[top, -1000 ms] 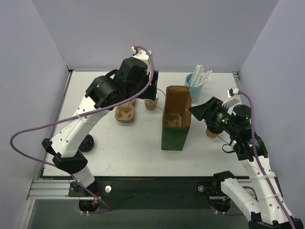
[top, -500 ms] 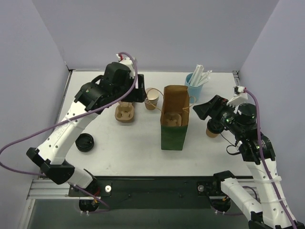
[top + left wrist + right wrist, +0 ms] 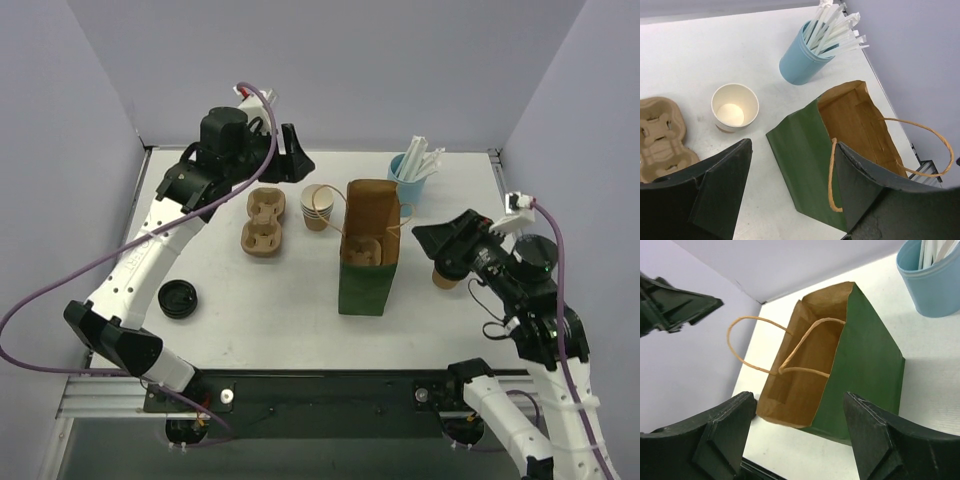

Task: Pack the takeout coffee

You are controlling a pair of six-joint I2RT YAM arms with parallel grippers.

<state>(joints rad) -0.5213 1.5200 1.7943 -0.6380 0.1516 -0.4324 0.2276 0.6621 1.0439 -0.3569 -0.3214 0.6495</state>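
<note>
My table (image 3: 300, 330) is white and walled in on its left, far and right sides. A green bag (image 3: 368, 285) stands upright and open about mid-table. Toward the far edge, just left of the bag, sits a stack of cups (image 3: 317, 208), and left of that a pulp carrier (image 3: 263, 222) lies flat. A blue cup (image 3: 403, 178) of straws stands near the far right corner. Black lids (image 3: 178, 298) lie by the left edge, nearer me. A brown cup (image 3: 443, 276) stands right of the bag, its top hidden under my right arm.
</note>
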